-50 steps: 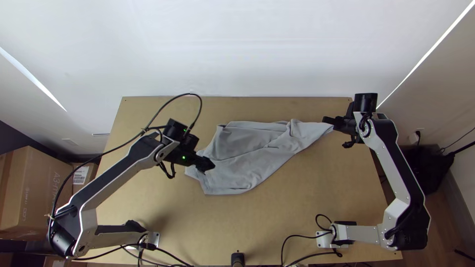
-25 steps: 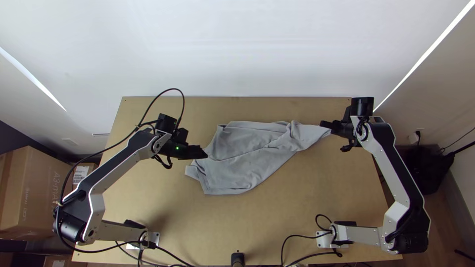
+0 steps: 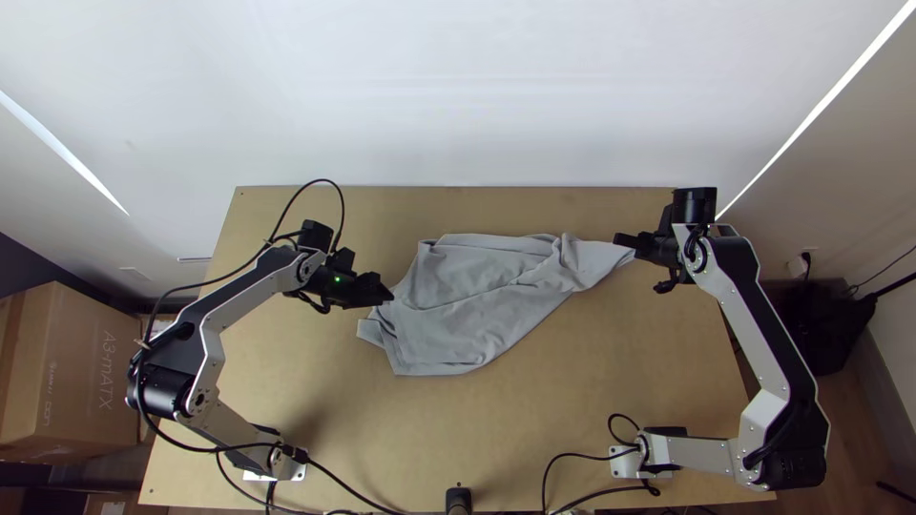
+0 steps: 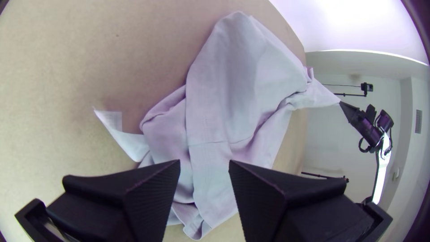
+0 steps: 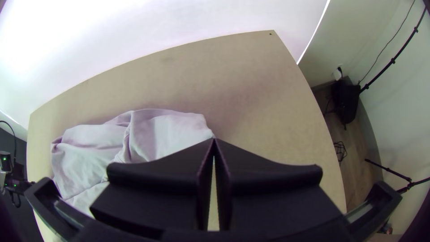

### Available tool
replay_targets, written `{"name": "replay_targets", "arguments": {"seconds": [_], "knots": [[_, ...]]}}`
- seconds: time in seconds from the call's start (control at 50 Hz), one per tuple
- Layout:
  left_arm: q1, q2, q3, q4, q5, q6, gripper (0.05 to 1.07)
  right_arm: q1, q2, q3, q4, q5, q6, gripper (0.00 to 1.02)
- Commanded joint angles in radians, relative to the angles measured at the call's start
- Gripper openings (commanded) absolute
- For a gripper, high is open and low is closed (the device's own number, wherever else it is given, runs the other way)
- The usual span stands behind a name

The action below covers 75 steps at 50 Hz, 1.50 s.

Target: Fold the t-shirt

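Left gripper [image 3: 389, 294] is hovering spread by the t-shirt [image 3: 477, 305]; right gripper [image 3: 622, 239] is pinching and hiding a corner tip; table [image 3: 534, 420] is extending nearward.

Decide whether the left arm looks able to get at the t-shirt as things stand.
Probably yes: the left pincer is open, close to the t-shirt, and nothing visible stands between them.

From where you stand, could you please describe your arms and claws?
My left arm and right arm have silver-grey links, black joints and cables. Left claw and right claw have wide black fingers; the left arm shows a green light.
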Motion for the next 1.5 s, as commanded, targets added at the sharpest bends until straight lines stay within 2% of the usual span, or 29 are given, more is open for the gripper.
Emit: {"name": "replay_targets", "arguments": {"seconds": [0.0,1.48], "knots": [[0.002,0.024,-0.018,0.015,0.023,-0.021,0.61,0.006,-0.026,-0.023,0.007,0.01,0.025,0.02],[-0.056,0.139,0.089,0.038,0.053,-0.077,0.61,0.009,-0.047,-0.073,0.027,0.01,0.048,0.02]]}}
